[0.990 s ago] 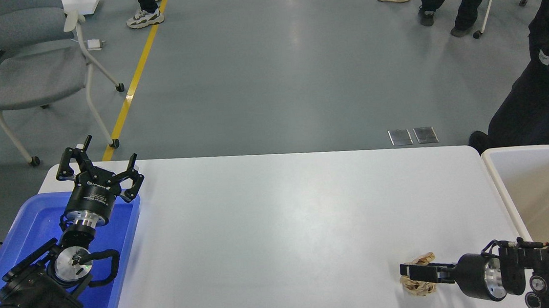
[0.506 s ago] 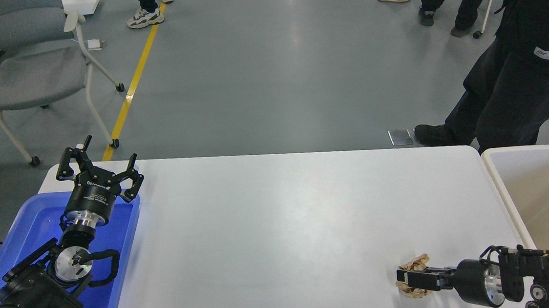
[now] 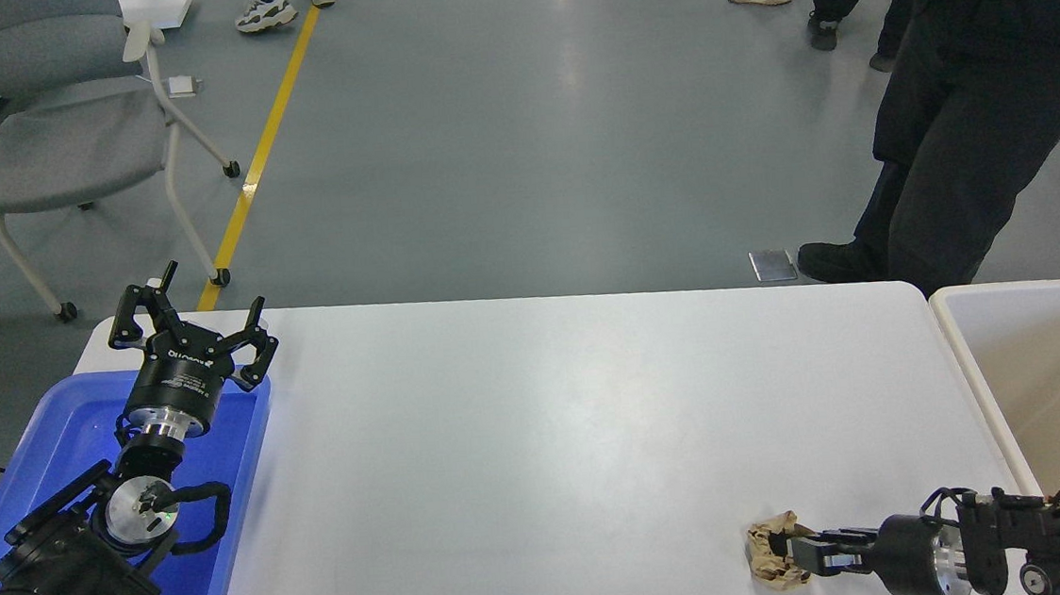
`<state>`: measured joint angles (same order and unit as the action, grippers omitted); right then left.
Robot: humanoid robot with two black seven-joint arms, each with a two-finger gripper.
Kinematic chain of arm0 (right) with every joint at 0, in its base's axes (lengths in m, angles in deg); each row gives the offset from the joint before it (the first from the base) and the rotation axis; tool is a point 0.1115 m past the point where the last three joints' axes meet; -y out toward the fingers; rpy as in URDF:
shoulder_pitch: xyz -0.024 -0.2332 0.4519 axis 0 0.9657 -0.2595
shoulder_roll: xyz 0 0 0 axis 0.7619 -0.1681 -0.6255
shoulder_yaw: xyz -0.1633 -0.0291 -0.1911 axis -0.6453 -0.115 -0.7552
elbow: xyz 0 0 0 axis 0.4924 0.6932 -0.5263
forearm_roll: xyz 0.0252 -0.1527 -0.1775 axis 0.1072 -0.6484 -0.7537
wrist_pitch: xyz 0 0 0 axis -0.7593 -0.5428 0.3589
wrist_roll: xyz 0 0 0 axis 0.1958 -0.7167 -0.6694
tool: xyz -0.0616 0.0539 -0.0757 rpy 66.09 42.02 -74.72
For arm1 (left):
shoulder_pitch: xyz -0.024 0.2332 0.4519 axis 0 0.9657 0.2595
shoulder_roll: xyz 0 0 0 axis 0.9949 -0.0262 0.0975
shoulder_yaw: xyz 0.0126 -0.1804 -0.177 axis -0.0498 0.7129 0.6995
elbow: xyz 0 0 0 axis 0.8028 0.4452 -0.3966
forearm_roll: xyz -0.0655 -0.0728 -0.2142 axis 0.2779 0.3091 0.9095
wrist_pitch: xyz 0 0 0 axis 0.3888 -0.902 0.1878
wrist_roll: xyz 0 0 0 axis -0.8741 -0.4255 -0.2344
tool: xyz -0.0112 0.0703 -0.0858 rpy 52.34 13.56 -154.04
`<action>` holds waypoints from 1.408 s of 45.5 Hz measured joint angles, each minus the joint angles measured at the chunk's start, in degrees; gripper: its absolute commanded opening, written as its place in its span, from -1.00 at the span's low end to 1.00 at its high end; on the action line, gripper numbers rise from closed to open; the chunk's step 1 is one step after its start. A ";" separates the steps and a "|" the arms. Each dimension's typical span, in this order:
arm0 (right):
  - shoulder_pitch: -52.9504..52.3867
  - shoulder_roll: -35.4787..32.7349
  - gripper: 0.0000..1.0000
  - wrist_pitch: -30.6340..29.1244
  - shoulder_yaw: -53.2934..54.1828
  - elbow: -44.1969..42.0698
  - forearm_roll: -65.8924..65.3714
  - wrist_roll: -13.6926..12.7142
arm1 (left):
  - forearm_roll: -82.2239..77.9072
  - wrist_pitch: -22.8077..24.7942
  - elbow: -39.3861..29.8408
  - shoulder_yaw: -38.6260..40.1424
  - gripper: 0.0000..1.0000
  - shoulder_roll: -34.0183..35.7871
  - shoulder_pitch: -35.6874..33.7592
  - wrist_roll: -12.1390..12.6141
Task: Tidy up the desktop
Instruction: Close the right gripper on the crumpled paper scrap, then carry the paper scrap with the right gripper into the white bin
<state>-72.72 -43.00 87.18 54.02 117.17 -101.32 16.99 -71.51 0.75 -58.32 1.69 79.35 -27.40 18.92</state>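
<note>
The white desktop (image 3: 540, 429) fills the middle of the view. A crumpled brown paper ball (image 3: 769, 551) lies on it near the front right. My right gripper (image 3: 804, 555) comes in low from the right. Its dark fingertips touch the ball's right side, and I cannot tell the two fingers apart or see whether they clamp it. My left gripper (image 3: 191, 317) is open and empty. It is held up over the far end of the blue plastic tray (image 3: 68, 438), at the table's left edge.
A cream-white tub (image 3: 981, 375) stands against the table's right edge. A person in dark clothes (image 3: 969, 112) stands just behind the far right corner. A grey wheeled chair (image 3: 54, 136) is on the floor at the far left.
My right gripper has dropped lower and pulled back toward me. The paper ball has shifted left and nearer with it. The person has stepped left behind the table. The left arm has not moved.
</note>
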 measured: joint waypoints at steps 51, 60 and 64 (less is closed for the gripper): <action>-16.56 -39.64 -1.00 -7.13 -0.60 25.42 3.73 8.36 | 0.01 0.09 0.00 -0.01 1.00 0.00 -0.03 0.00; -19.38 -43.20 -1.00 -9.98 -0.54 24.87 10.58 8.70 | -0.01 0.13 0.00 -0.01 1.00 0.00 -0.03 0.00; -19.64 -43.05 -1.00 -10.58 -0.65 22.46 16.58 7.81 | -0.01 0.14 0.00 -0.01 1.00 0.00 -0.03 0.00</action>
<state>-92.37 -86.05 76.60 53.37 139.63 -84.74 24.80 -71.52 0.89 -58.32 1.68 79.35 -27.42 18.92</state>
